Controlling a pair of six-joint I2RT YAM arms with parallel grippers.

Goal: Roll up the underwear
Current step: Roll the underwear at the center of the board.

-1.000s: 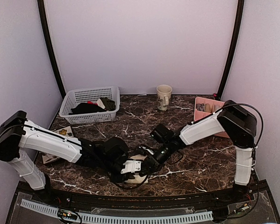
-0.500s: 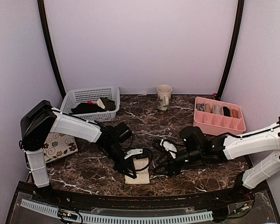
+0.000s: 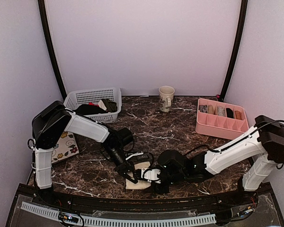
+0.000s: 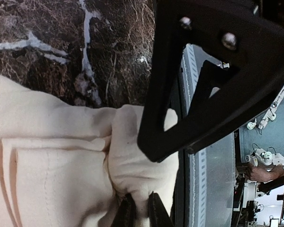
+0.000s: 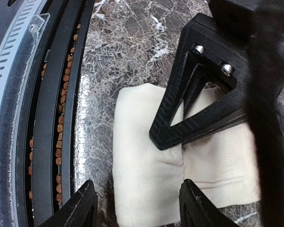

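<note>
Since half a second ago my right arm has swung in toward six o'clock. My right gripper [image 5: 139,205] is now hanging over the folded cream-beige cloth underwear [image 5: 137,142], jaws spread wide and holding nothing. My left gripper [image 4: 138,213] is clenching a bunched fold of that cloth. The underwear is lying at six o'clock on the dark brown marble-patterned tabletop [image 3: 180,132], and pale lilac walls [image 3: 142,42] are enclosing it. A white plastic lattice basket [image 3: 92,119] is sitting at ten o'clock, a cream ceramic mug [image 3: 166,98] at twelve, a pink divided tray [image 3: 217,131] at two and a floral square tile [image 3: 64,146] at nine.
</note>
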